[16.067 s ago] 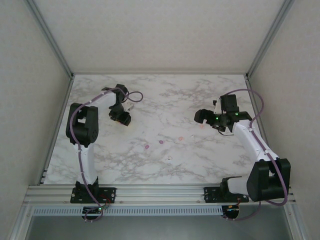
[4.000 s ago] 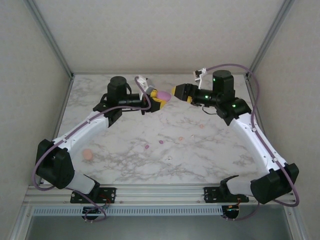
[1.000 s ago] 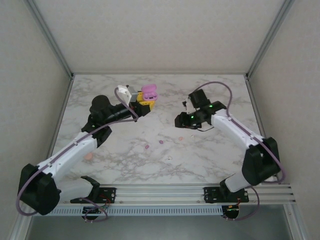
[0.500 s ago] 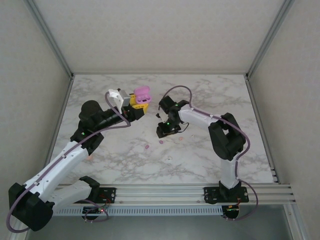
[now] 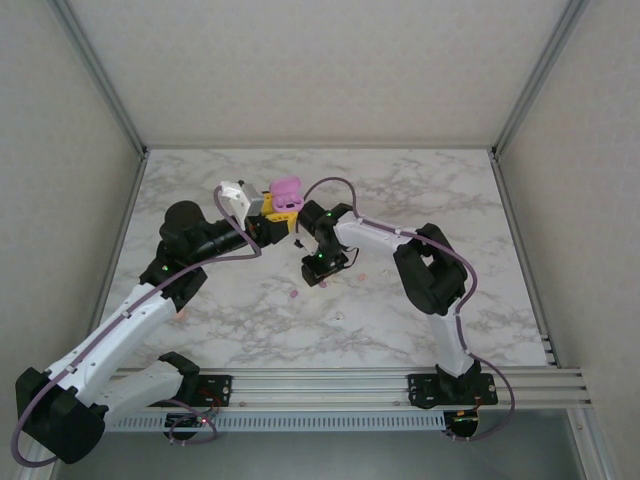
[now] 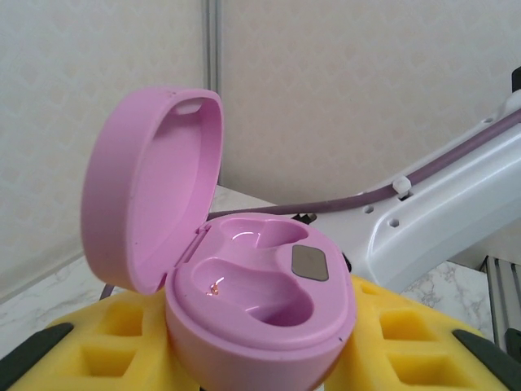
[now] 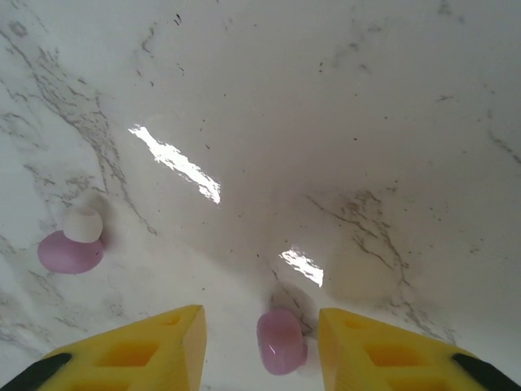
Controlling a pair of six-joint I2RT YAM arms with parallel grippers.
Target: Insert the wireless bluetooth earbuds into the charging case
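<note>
The right fingers have swept leftward across the marble surface and come down partly open, straddling a purple earbud that lies between them, not yet gripped. Just beyond, to the far left, the left fingers stay clamped on the pink charging case, its lid raised and its wells looking empty. A pickup seems to be next.

Your left arm stretches forward and inward, and the left gripper has its yellow-padded fingers clamped on the open pink clamshell charging case. Your right arm folds sharply across toward the left one. The right gripper aims downward, jaws apart.
</note>
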